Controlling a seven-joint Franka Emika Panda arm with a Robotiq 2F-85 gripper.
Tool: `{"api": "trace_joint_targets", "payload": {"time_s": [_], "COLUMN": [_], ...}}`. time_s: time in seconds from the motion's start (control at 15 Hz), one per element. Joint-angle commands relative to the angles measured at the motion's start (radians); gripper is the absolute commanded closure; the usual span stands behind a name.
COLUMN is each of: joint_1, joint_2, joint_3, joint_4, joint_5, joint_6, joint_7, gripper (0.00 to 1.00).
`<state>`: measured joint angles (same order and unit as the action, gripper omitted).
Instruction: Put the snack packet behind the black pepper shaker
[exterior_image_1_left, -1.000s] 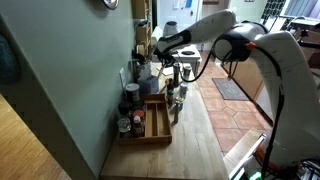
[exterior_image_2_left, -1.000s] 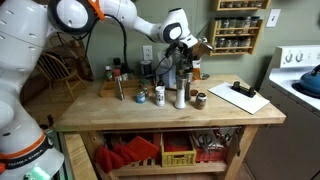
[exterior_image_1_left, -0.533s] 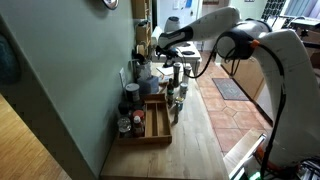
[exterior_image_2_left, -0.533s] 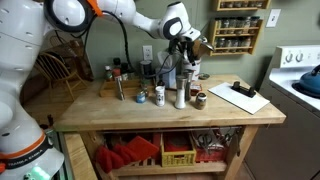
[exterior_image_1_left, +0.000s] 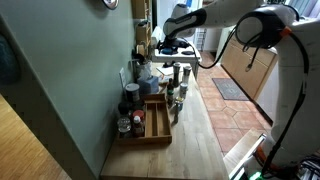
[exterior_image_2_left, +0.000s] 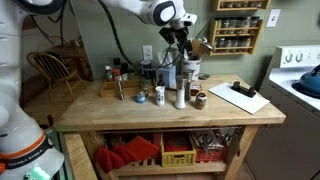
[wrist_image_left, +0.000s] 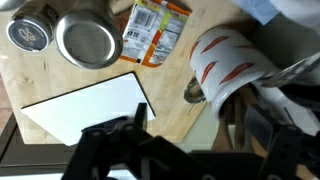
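The snack packet (wrist_image_left: 155, 30), orange-red with white print, lies flat on the wooden table in the wrist view, free of the gripper. Just beside it are two round metal lids seen from above: the small dark black pepper shaker (wrist_image_left: 28, 30) (exterior_image_2_left: 200, 99) and a taller steel shaker (wrist_image_left: 88, 40) (exterior_image_2_left: 181, 88). My gripper (wrist_image_left: 200, 150) (exterior_image_2_left: 180, 38) (exterior_image_1_left: 164, 45) hangs open above them with nothing between its fingers. In both exterior views the packet is mostly hidden behind the shakers.
A white cup with red chili peppers stands close under the gripper. A white pad (wrist_image_left: 85, 105) (exterior_image_2_left: 240, 95) lies near the table's edge. A wooden tray (exterior_image_1_left: 155, 120) of jars and more bottles line the wall side.
The jaws have opened wide and let the packet go. The gripper has lifted up and away from the shakers.
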<state>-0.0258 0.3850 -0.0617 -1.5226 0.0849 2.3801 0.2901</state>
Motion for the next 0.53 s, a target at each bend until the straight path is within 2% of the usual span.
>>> {"api": "trace_joint_targets", "payload": {"time_s": [0.0,0.47], "joint_1": [-0.021,0.004], "joint_2": [-0.202,-0.504], "joint_3": [0.037,0.038], "joint_4": [-0.238,-0.530], "joint_5": [0.025,-0.087], "joint_6": [-0.051,-0.206], "joint_7": [-0.198,-0.454], "gripper": [0.00,0.00]}}
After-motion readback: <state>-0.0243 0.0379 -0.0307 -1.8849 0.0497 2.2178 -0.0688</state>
